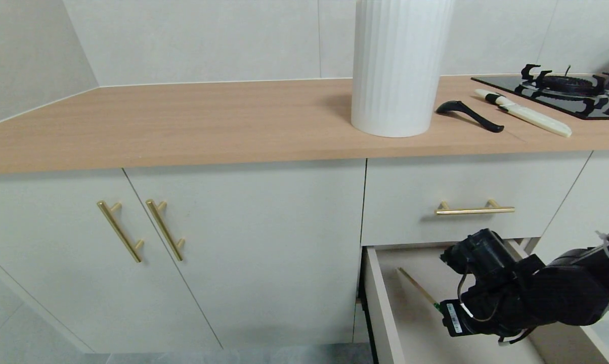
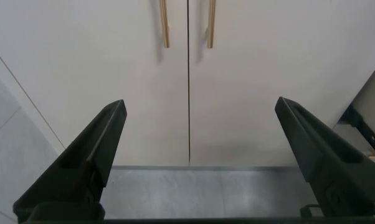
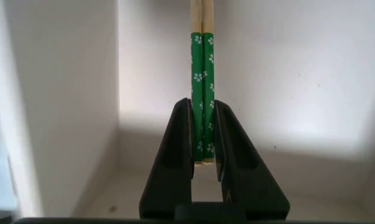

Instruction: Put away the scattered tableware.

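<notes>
1. Head view: my right gripper [image 1: 442, 307] is low inside the open pale drawer [image 1: 383, 303], and its jaws are clamped on a pair of wooden chopsticks with green flowered ends [image 1: 417, 286]. The chopsticks point toward the back of the drawer. Above, on the light wooden surface [image 1: 208, 121], stand a tall white ribbed cylinder [image 1: 395, 65], a black curved utensil [image 1: 469, 115] just beside it, and a white knife with a black band [image 1: 524, 112] near the black gas hob [image 1: 562, 91].
2. Left wrist view: my left gripper [image 2: 197, 155] has its jaws wide apart and holds nothing. It faces two closed pale cabinet doors [image 2: 268, 93] with brass bar handles [image 2: 164, 25], above the grey floor [image 2: 194, 186].
3. Right wrist view: my right gripper [image 3: 203, 109] presses the jaws together on the green ends of the chopsticks [image 3: 202, 56]. The two sticks lie side by side, touching, with the white drawer wall [image 3: 63, 93] around them.
</notes>
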{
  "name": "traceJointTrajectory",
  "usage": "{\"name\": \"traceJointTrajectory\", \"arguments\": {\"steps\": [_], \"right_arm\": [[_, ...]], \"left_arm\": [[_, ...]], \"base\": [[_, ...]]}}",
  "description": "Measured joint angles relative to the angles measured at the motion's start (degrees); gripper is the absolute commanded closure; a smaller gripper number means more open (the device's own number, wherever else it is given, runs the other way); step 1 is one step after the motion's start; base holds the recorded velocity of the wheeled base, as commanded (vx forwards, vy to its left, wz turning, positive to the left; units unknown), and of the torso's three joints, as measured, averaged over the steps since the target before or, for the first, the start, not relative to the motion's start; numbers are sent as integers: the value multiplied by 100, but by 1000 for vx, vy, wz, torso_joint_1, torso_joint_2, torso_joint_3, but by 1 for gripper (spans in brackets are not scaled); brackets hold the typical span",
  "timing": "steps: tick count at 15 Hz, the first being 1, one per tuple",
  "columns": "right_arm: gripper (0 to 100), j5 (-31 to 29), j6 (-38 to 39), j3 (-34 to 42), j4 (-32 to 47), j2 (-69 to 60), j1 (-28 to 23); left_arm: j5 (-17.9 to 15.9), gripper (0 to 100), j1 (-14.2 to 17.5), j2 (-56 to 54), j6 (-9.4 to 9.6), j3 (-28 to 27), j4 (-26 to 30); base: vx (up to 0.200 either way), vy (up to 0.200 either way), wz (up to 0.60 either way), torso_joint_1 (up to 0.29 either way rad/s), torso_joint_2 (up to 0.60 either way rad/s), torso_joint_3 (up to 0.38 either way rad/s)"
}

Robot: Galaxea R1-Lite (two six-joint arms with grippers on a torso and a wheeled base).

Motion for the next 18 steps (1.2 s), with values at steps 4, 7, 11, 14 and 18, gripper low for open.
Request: {"name": "traceJointTrajectory", "arguments": {"steps": [4,7,11,14,18], "right_arm": [[100,-41,27,126,-757,640,-16],[100,-63,55,178,-1192,970,-41],[100,-217,57,250,-1537,1271,-49],[100,-219,62,252,-1541,1364,-50],[0,-219,62,256,-1546,1401,-49]], "left_arm": [[0,0,0,0,0,2,-5],[0,0,-2,0,-2,2,-2],[0,0,2,2,-2,2,-2],[0,0,0,0,-2,2,0],[0,0,0,0,-2,2,0]], "base": [[0,0,0,0,0,0],[0,0,0,0,0,0],[0,0,0,0,0,0],[0,0,0,0,0,0],[0,0,0,0,0,0]]}}
